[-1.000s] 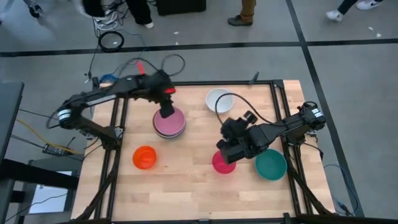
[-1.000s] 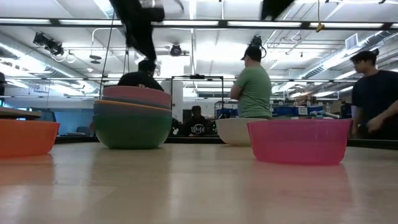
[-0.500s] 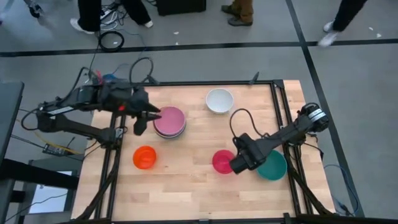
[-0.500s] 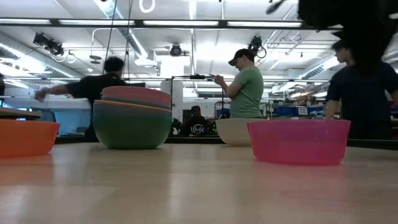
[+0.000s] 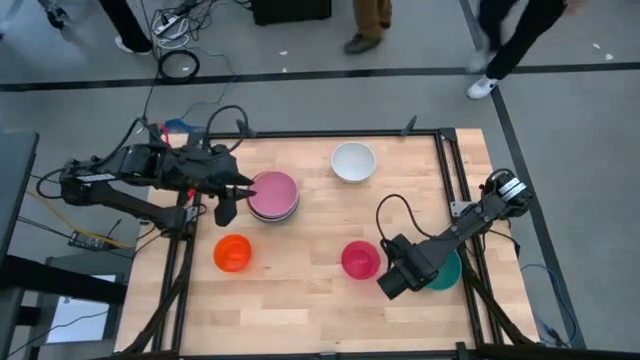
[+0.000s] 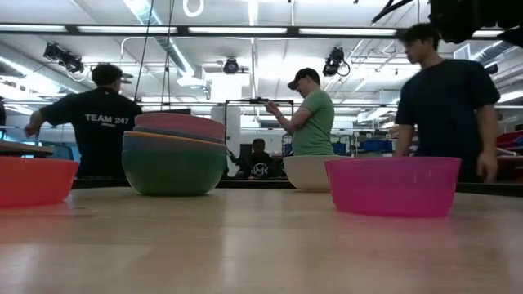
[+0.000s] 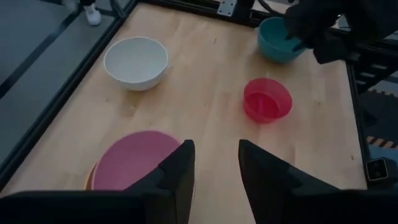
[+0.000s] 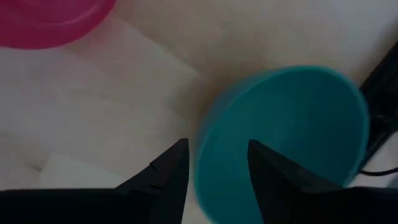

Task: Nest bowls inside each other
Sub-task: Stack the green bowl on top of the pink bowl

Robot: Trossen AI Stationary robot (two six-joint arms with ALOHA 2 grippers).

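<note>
From above, the right gripper (image 5: 392,283) hangs low over the near rim of the teal bowl (image 5: 446,270), likely lining up a grasp, with the magenta bowl (image 5: 360,259) just beside. The left gripper (image 5: 224,208) waits open and empty beside the pink-topped stack (image 5: 273,195). In the right wrist view the fingers (image 8: 168,169) stand apart, holding nothing, the teal rim between them.

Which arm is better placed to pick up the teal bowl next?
The right. Its tool hangs open right at the teal bowl, whose rim sits between its fingers in the right wrist view. The left tool is across the table beside the pink-topped stack.
</note>
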